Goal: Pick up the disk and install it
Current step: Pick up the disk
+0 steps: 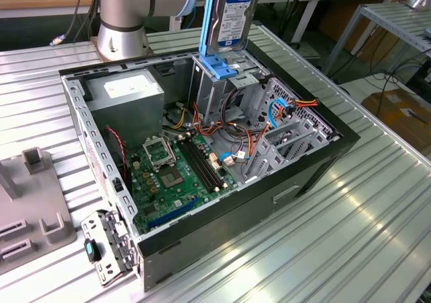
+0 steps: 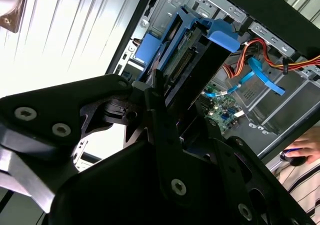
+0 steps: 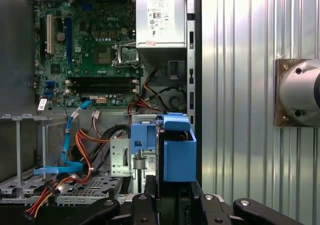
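Black gripper (image 3: 170, 192) up close, jaws pinched on the blue-railed disk (image 1: 232, 17). Held upright right over the blue-latched drive cage (image 1: 215, 87) in the open PC case (image 1: 316, 165), can't tell if touching. Further in, green motherboard (image 1: 178, 175), then the grey power supply (image 1: 128, 94) at the far wall. Arm base (image 1: 121, 20) behind that, on the ribbed table (image 1: 337, 236).

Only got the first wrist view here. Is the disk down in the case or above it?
Observer: Above. In the exterior view the disk stands on edge over the grey cage, its body higher than the rim of the case.
Operator: Grip ok?
Observer: Second wrist view: the gripper is shut on the disk, black fingers on both faces.
Operator: Anyone close?
Observer: Yes, a person's hand shows outside the case in the second wrist view.
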